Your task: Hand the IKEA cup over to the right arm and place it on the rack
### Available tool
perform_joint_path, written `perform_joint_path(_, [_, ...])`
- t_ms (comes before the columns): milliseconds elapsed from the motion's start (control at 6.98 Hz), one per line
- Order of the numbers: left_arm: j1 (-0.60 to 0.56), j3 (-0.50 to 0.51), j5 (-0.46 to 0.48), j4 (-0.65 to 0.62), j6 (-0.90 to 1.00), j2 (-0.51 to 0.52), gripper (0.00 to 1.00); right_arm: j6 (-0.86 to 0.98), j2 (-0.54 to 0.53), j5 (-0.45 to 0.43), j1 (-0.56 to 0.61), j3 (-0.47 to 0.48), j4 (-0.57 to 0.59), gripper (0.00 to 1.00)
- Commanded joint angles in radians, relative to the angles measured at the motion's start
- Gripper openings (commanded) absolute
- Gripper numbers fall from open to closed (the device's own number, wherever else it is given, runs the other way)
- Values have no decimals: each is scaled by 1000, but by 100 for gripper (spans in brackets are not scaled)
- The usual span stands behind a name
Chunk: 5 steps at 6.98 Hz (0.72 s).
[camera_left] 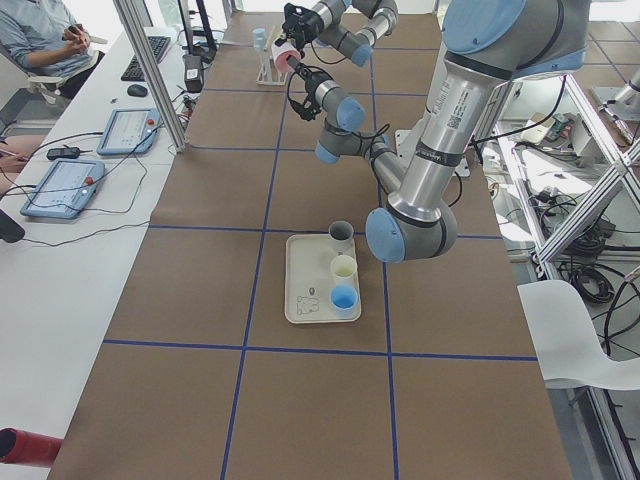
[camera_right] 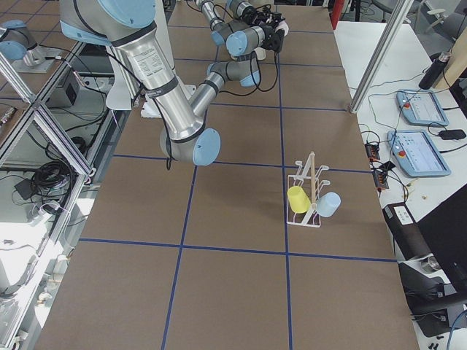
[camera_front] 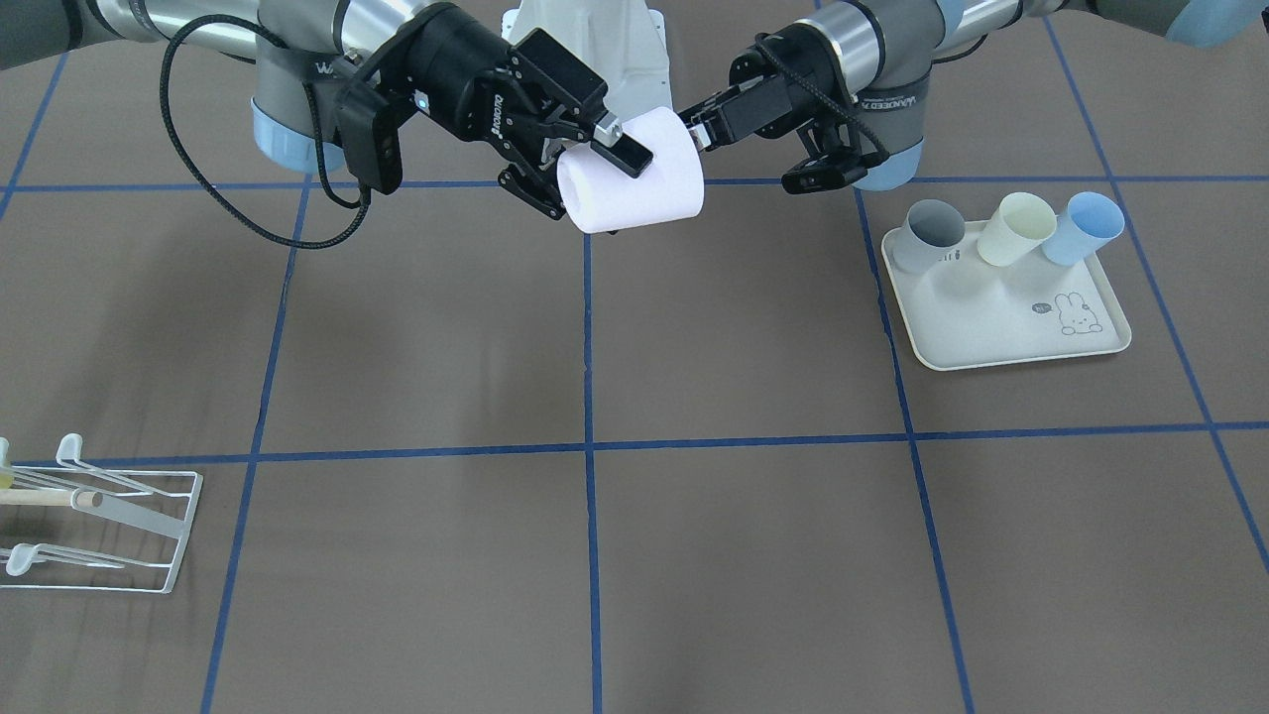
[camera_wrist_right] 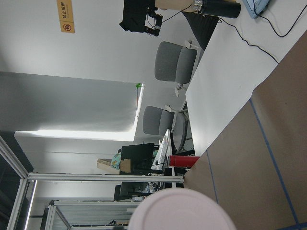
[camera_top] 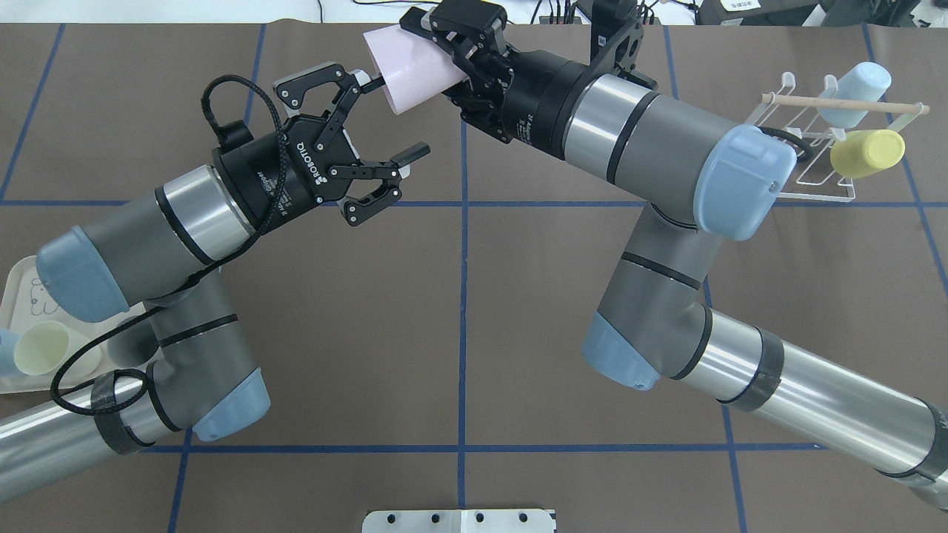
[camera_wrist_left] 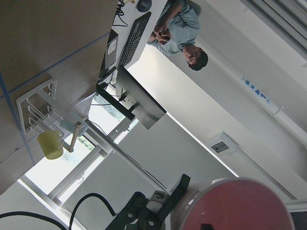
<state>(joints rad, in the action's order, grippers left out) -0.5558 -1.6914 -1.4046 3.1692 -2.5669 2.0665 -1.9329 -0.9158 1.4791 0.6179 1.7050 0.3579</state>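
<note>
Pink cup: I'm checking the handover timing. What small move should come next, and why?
Probably draw the left tool straight back from the pink cup. Its jaws stand wide open, one fingertip beside the rim, while the right tool is clamped across the cup, so the handover looks done.

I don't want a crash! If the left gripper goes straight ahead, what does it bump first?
Probably the pink cup, held by the right gripper right in front of the open left gripper. Depth is hard to judge.
</note>
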Motion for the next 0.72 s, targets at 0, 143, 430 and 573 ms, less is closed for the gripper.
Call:
perform_joint_path(0, [1, -8, -4, 0, 65, -12, 100, 0, -3, 10, 37, 4, 1, 0])
perform_joint_path(143, [-1, -10, -5, -3, 66, -16, 100, 0, -6, 21, 66, 5, 1, 0])
perform_joint_path(430, [-28, -13, -97, -3, 100, -51, 100, 50, -75, 93, 142, 10, 15, 0])
perform_joint_path(573, [-30, -24, -108, -5, 175, -80, 100, 133, -137, 125, 184, 15, 16, 0])
